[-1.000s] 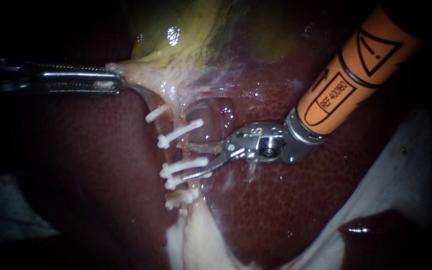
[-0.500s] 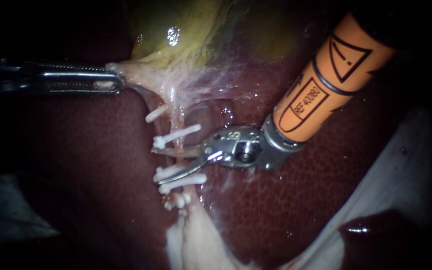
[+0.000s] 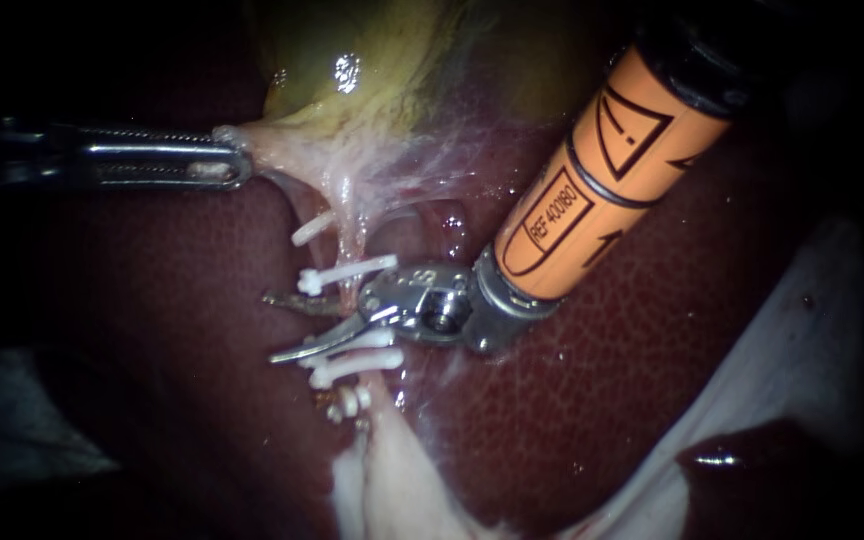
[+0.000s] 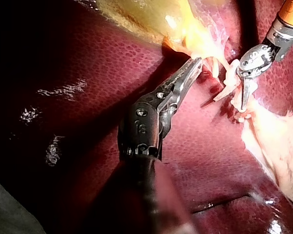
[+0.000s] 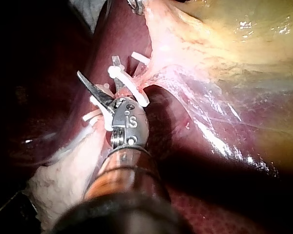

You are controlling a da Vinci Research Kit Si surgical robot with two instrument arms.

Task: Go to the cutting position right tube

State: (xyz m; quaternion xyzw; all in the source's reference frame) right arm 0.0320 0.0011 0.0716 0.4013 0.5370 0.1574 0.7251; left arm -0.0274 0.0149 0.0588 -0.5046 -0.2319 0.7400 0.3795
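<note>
The right instrument, a silver scissor-like tip on an orange-sleeved shaft, has its two thin blade-like jaws spread apart, with a clear gap between them and nothing gripped. They point away from the shaft and straddle the thin pale pink tube, which runs down from the gallbladder's neck over the liver. One jaw lies above the crossing point and the other below it, and the tube passes between them close to the hinge. I cannot tell from the endoscope view whether this is the right tube.

A white plastic upper clip crosses the tube just above the jaws. A pair of white plastic lower clips sits just below them, touching the lower jaw. In the right wrist view the clips fan out on either side of the silver hinge.

The left instrument, a slim silver slotted grasper, has its jaws clamped together on a pale pink tissue flap at the gallbladder's lower end, and the flap is drawn taut to the side. It is well apart from the right instrument's tip.

The yellow-green gallbladder lies above. The dark red mottled liver lies under everything. A white cloth shows past the liver's edge.
</note>
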